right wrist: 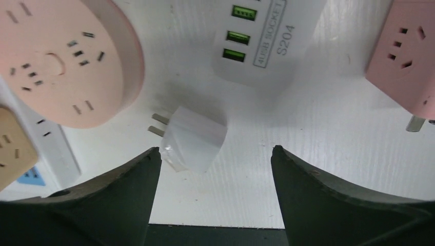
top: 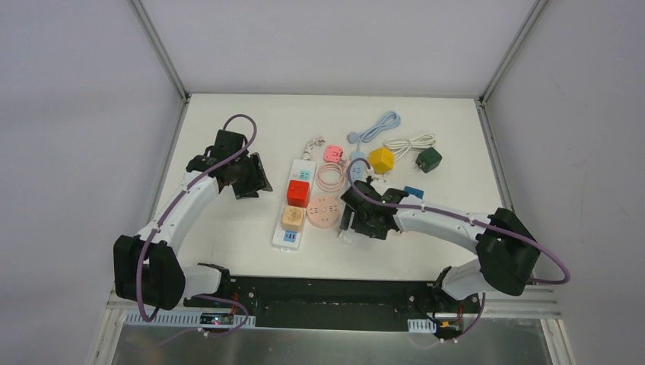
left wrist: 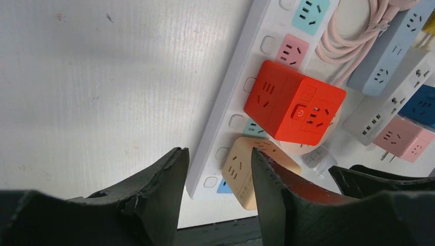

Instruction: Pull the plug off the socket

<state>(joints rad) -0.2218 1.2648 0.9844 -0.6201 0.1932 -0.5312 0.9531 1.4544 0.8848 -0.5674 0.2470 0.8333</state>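
A small white plug point(right wrist: 192, 139) lies loose on the table, prongs pointing left, apart from any socket. My right gripper point(right wrist: 215, 148) is open just above it, the plug near its left finger; in the top view this gripper point(top: 351, 224) is beside the pink round socket point(top: 323, 212). My left gripper point(left wrist: 216, 151) is open and empty, left of the white power strip point(left wrist: 233, 87); it also shows in the top view point(top: 255, 179). A red cube plug point(left wrist: 295, 107) and a beige cube plug point(left wrist: 241, 166) sit in the strip.
A white USB socket block point(right wrist: 267, 41) and a pink cube adapter point(right wrist: 408, 56) lie beyond the right gripper. At the back are a yellow cube point(top: 381, 160), a green cube point(top: 428, 160), a small pink plug point(top: 332, 153) and coiled cables point(top: 380, 129).
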